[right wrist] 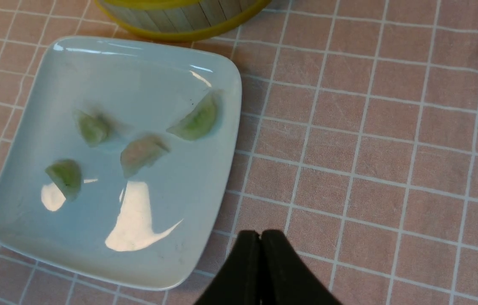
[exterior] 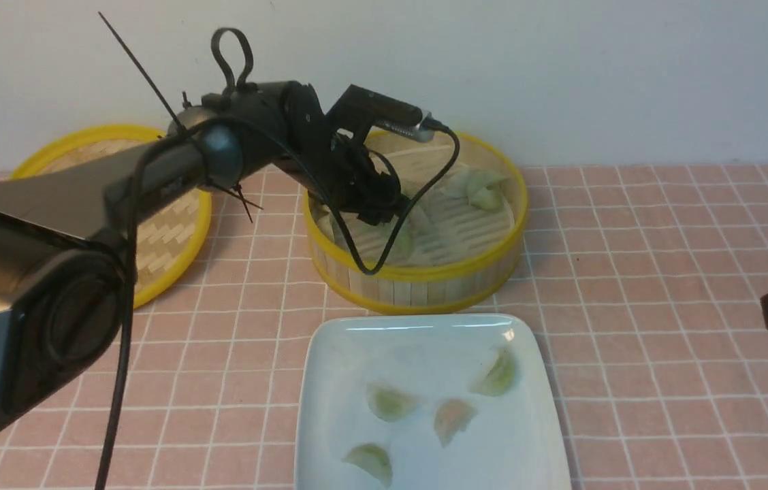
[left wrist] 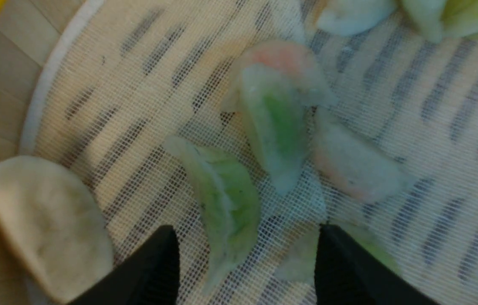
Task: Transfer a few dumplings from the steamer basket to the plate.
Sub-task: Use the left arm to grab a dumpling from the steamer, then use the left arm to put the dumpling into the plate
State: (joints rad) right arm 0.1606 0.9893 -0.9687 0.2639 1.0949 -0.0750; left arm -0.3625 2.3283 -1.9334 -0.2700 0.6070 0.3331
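Left pincer (left wrist: 246, 231) hangs inside the round bamboo steamer basket with yellow rims (exterior: 425, 279). Its black jaws are spread wide and hold nothing, and one pale green crescent dumpling (left wrist: 226, 199) lies between the tips on the mesh liner (left wrist: 137, 84). Right pincer (right wrist: 260, 254) is pressed shut and empty above the pink tiled bench (right wrist: 391, 148), beside the glossy white square plate (right wrist: 137, 67), where four dumplings (right wrist: 198, 120) lie. Another pick looks under way. The next move would be to sink lower and close gently on that green one, sparing its neighbours.

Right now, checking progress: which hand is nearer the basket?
Left. The left hand is inside the basket, open over a dumpling; the right hand is shut, off beside the plate.
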